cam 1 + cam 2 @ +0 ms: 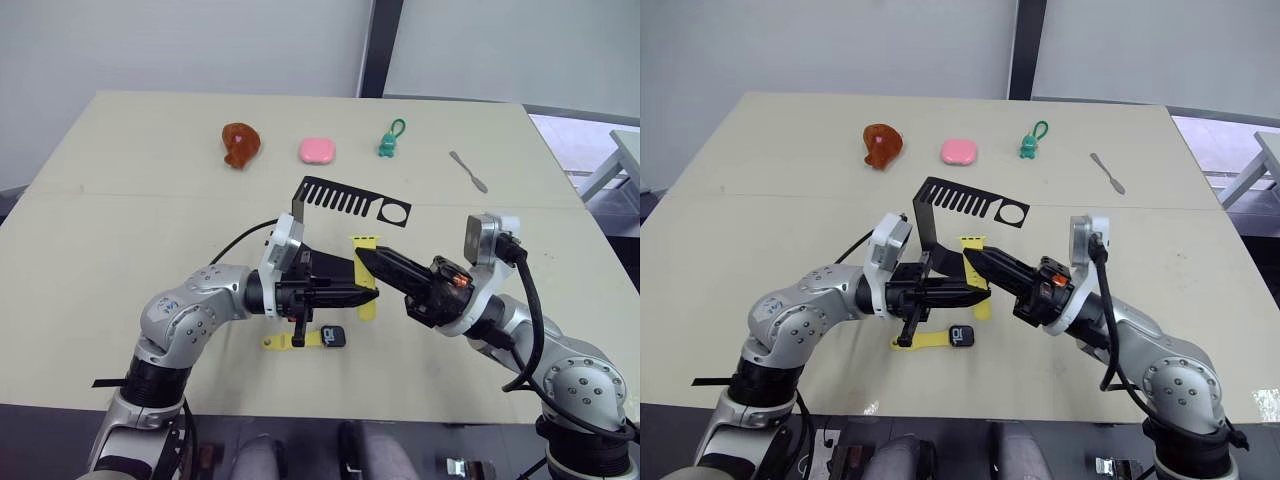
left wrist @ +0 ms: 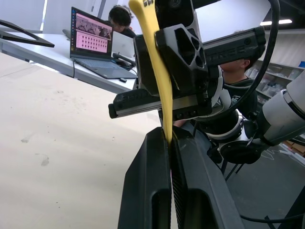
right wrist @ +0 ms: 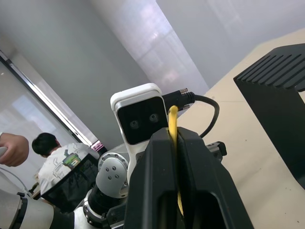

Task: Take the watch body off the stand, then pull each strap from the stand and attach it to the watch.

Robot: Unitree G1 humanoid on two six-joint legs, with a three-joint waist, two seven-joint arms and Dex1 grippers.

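A yellow strap hangs upright above the table, gripped from both sides. My left gripper is shut on its lower part and my right gripper is shut on its upper part, just below the strap's top end. The left wrist view has the strap rising from between my left fingers into the right gripper. The watch body lies on the table under my left arm. The other yellow strap touches its left side. The black stand stands just behind the grippers.
Along the table's far side lie a brown toy, a pink block, a green keyring figure and a small metal spoon. People sit at a desk with a laptop beyond the table.
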